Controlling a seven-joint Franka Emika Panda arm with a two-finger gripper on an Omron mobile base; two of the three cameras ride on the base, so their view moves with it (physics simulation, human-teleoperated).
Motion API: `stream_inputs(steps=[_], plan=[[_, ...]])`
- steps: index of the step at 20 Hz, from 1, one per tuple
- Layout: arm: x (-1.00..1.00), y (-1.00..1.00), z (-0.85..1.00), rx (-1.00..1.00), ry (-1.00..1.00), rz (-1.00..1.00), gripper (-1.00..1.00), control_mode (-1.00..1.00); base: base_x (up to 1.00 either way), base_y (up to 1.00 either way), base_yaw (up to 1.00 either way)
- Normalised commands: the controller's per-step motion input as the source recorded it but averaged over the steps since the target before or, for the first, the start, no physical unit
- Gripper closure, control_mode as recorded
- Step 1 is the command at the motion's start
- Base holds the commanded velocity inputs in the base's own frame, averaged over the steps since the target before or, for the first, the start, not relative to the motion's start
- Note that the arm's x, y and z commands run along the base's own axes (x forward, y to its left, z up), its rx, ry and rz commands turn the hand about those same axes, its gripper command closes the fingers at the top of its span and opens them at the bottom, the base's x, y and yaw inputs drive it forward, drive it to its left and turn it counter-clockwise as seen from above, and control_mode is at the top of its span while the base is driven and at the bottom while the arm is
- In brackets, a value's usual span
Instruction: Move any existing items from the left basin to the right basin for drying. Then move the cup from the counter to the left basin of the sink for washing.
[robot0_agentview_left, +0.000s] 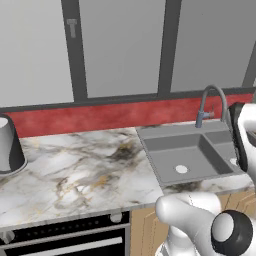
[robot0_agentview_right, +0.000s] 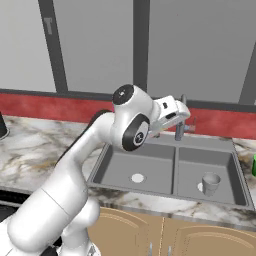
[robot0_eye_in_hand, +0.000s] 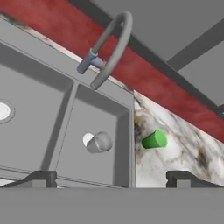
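The sink (robot0_agentview_right: 172, 142) has two matte-grey wells under an arched faucet (robot0_eye_in_hand: 111, 48). The left basin (robot0_agentview_right: 120, 167) holds nothing but its white drain (robot0_agentview_right: 137, 177). In the right basin (robot0_eye_in_hand: 111, 127) a small grey cup (robot0_eye_in_hand: 99, 142) stands near the drain; it also shows as the grey cup (robot0_agentview_right: 210, 183). A green cup (robot0_eye_in_hand: 154, 140) lies on the marble counter (robot0_eye_in_hand: 175, 153) just right of the sink, its edge showing as a green sliver (robot0_agentview_right: 254, 165). My gripper (robot0_eye_in_hand: 111, 179) hangs open above the sink near the faucet, nothing between its fingertips (robot0_eye_in_hand: 41, 178).
A rounded grey metal pot (robot0_agentview_left: 7, 145) sits at the counter's far left. A red strip (robot0_agentview_left: 100, 117) backs the worktop below grey wall panels. An oven front (robot0_agentview_left: 65, 240) lies under the counter edge. The faucet (robot0_agentview_right: 181, 120) rises close beside my hand.
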Motion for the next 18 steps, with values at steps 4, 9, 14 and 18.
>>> stream_inputs(steps=[4,9,14,18], plan=[[0.14,-0.86,0.01,-0.1,0.12,-0.05,-1.0,-1.0,0.0,0.0,0.0],[0.4,-0.56,0.19,0.0,0.31,-0.27,-1.0,-1.0,0.0,0.0,0.0],[0.26,-0.62,0.0,0.0,0.28,-0.24,-1.0,-1.0,0.0,0.0,0.0],[0.15,-0.65,-0.26,0.0,0.07,-0.07,-1.0,-1.0,0.0,0.0,0.0]])
